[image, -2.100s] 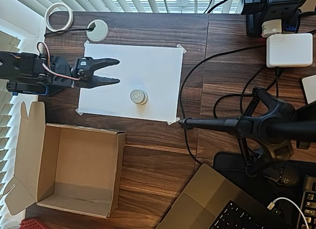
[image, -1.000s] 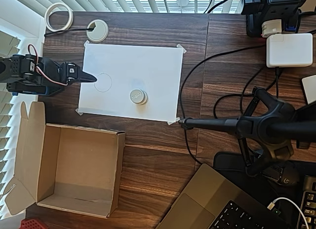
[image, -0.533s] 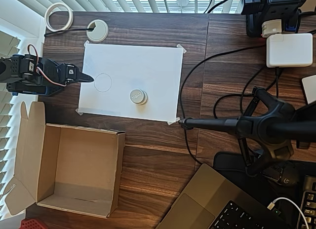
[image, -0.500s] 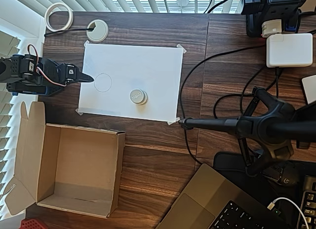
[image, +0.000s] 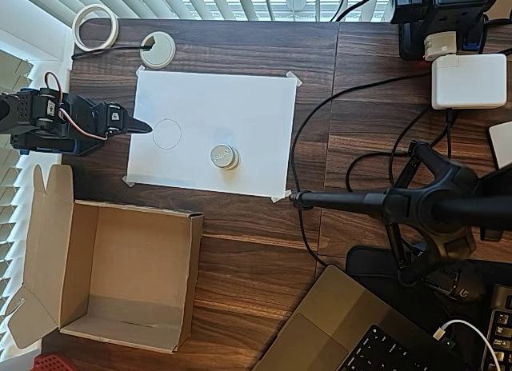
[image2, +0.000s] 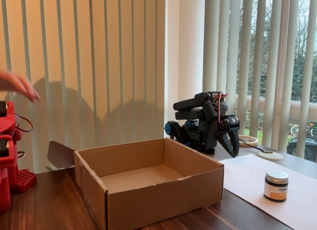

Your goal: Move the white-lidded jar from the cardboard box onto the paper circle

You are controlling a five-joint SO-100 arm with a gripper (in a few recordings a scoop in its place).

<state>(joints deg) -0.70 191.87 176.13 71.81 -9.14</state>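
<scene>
Calling it finished looks risky: your white-lidded jar [image: 224, 157] probably sits outside the paper circle [image: 167, 133], with the empty gripper [image: 142, 126] pinched narrow.

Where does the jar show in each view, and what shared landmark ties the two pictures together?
Overhead view: the jar stands on the white sheet, right of centre-left, above the box.
Fixed view: the jar stands at lower right on the sheet, right of the box.
Shared landmark: the open, empty cardboard box.
</scene>
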